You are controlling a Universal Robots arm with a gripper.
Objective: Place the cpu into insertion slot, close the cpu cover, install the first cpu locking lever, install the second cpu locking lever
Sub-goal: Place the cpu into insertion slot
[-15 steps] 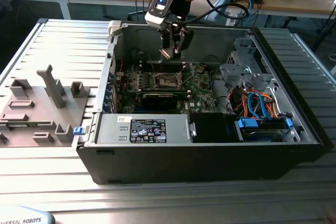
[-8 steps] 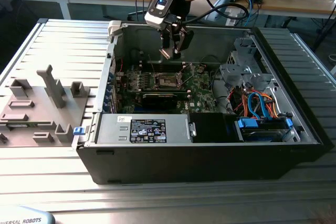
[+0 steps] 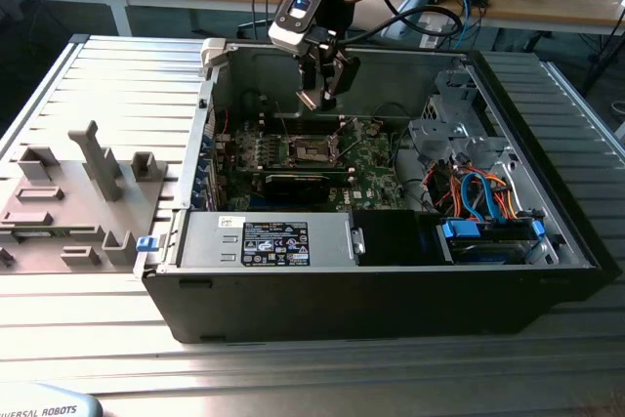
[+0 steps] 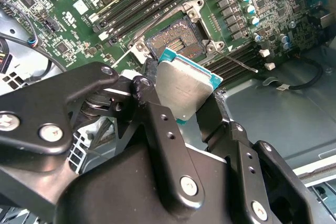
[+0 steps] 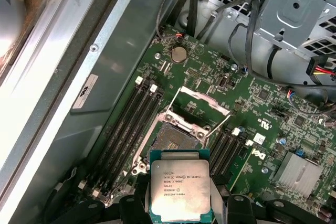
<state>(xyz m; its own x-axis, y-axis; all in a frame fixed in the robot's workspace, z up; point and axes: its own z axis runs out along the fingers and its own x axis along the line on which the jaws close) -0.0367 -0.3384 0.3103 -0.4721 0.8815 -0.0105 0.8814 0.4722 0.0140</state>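
Ribbed bench, open case: gripper pinches cpu above slot.
Claw clamps the chip by two opposite edges, clear of the slot; cover stands raised at the slot's edge. My judgement: square chip to slot rim, lower flat, no force.

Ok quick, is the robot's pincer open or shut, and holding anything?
Pincer: shut on the small flat square silver-grey metal chip, above the dark square socket.

Ribbed metal table; cluttered wooden desks behind
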